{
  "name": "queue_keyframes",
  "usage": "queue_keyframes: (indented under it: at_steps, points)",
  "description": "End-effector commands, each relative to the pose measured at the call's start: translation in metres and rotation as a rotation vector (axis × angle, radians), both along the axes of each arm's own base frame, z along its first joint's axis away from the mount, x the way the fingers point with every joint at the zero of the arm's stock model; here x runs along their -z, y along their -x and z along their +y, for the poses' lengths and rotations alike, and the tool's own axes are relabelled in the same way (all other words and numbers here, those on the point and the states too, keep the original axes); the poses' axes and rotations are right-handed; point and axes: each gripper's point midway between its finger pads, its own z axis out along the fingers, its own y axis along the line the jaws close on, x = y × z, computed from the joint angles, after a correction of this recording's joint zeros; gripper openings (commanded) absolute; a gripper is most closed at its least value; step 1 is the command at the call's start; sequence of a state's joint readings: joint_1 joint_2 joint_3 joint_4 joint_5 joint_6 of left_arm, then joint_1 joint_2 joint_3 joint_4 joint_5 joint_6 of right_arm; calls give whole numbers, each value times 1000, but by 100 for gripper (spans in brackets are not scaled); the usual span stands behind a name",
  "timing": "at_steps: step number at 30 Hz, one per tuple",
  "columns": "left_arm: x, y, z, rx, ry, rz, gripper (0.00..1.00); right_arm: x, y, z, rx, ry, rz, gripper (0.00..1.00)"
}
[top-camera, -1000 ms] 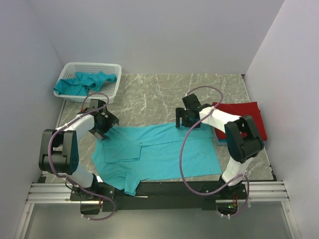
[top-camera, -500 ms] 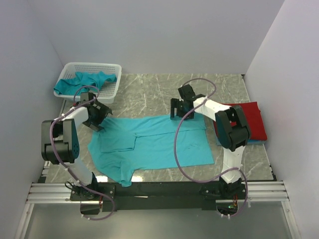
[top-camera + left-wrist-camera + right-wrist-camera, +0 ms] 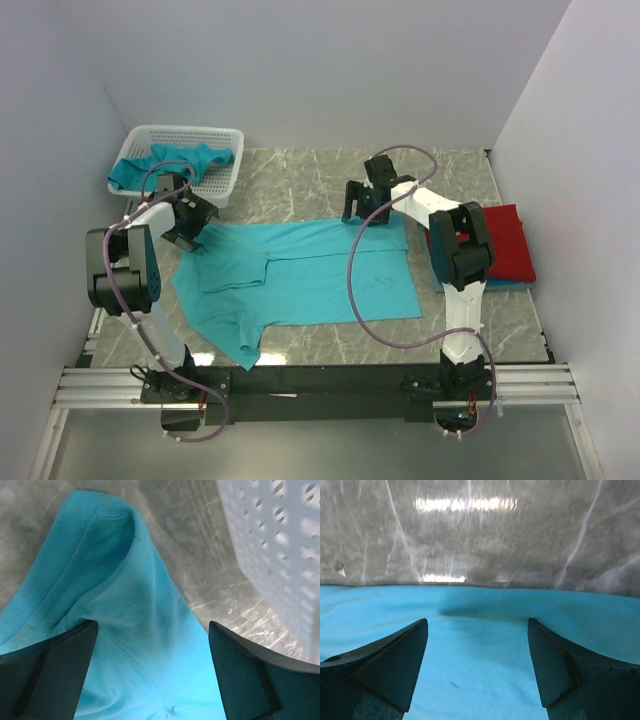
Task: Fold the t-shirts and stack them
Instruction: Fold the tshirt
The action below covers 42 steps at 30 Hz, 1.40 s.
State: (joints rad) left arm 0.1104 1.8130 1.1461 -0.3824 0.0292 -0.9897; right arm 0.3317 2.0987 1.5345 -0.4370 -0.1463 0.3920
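One teal t-shirt (image 3: 320, 275) lies flat on the counter (image 3: 300, 185) between the two arms. Part of its left side seems turned in over the body, and one sleeve points to the near edge. At the right a red t-shirt (image 3: 497, 240) lies folded on a blue one (image 3: 485, 286). More teal t-shirts (image 3: 165, 165) lie in the white basket (image 3: 185, 131) at the far left corner.

The left end effector (image 3: 185, 222) is at the far left corner of the spread shirt. Its fingers (image 3: 50, 670) are wide apart with a raised wrinkle of cloth between them, and it pinches nothing. The right end effector (image 3: 362, 212) is at the far edge, also spread, low over the cloth and holding nothing.

I judge the cloth to be light, soft and limp. It will sag, wrinkle, and probably slide easily on the smooth counter. The best place to hold is the far edge near both corners, taken by the two arms together. Each pinch should catch only the layers that must move.
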Motion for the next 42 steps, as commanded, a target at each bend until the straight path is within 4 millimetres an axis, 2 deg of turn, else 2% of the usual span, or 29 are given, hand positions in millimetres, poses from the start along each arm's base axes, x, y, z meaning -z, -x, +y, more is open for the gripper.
queue_keyframes:
  at_steps: [1, 5, 6, 8, 9, 11, 12, 13, 14, 15, 16, 17, 18, 19, 20, 21, 22, 23, 24, 25, 26, 27, 28, 30, 31, 36, 42]
  points:
    - [14, -3, 20, -15, -86, 40, 100, 0, -16, -9, 2, 12, -8, 87]
    - [-3, -9, 18, 6, -85, 2, 99, -14, -25, -10, -19, 23, -43, 87]
    - [-13, -10, 17, 15, -88, -17, 99, -19, -27, -10, -26, 31, -55, 87]
    - [-24, -8, 17, 12, -96, -35, 99, -39, -30, -11, -27, 31, -93, 87]
    - [-36, -5, 16, 8, -102, -50, 99, -54, -30, -12, -29, 35, -122, 87]
    - [-44, 2, 16, -3, -115, -51, 99, -66, -24, -14, -25, 34, -141, 87]
    - [-57, 6, 13, -6, -117, -68, 99, -85, -22, -13, -24, 22, -183, 87]
    - [-57, 14, 12, -13, -120, -59, 99, -80, -10, -13, -29, 24, -167, 88]
    - [-60, 19, 11, -17, -123, -61, 99, -84, -3, -11, -33, 17, -177, 88]
    - [-69, 25, 6, -17, -123, -77, 99, -100, 5, -9, -37, 0, -208, 88]
    - [-66, 36, 3, -8, -126, -54, 99, -90, 21, -7, -45, 5, -187, 88]
    - [-67, 44, 0, 0, -133, -39, 100, -90, 30, -5, -49, 3, -189, 88]
    - [-76, 51, -9, 9, -140, -54, 99, -103, 38, -2, -39, -19, -223, 88]
    - [-77, 58, -14, 17, -141, -50, 99, -89, 55, -4, -39, -12, -189, 88]
    - [-67, 76, -15, 13, -138, -5, 99, -87, 68, 4, -56, -20, -187, 88]
    - [-75, 86, -33, 46, -118, -34, 100, -96, 77, 6, -48, -43, -208, 88]
    - [-63, 104, -38, 63, -112, 0, 99, -83, 94, 5, -57, -35, -177, 88]
    - [-69, 118, -47, 81, -104, -14, 99, -82, 107, 12, -76, -45, -170, 88]
    - [-66, 129, -52, 97, -99, -10, 100, -88, 118, 15, -91, -59, -185, 88]
    - [-52, 150, -57, 113, -98, 28, 100, -76, 135, 17, -113, -55, -157, 88]
    - [-48, 163, -62, 112, -84, 40, 99, -73, 154, 33, -177, -84, -137, 88]
    - [-54, 173, -74, 149, -67, 1, 99, -72, 165, 41, -192, -108, -125, 88]
    - [-42, 189, -81, 171, -34, 28, 99, -60, 181, 43, -210, -110, -90, 88]
    - [-46, 204, -96, 209, 14, -9, 100, -52, 206, 58, -241, -130, -54, 88]
    - [-39, 215, -99, 222, 25, 11, 99, -43, 218, 58, -249, -124, -28, 88]
    - [-39, 240, -109, 281, 34, 24, 99, -24, 250, 60, -266, -187, 44, 88]
    - [-43, 245, -113, 383, 5, 45, 99, 10, 256, 37, -210, -83, 106, 88]
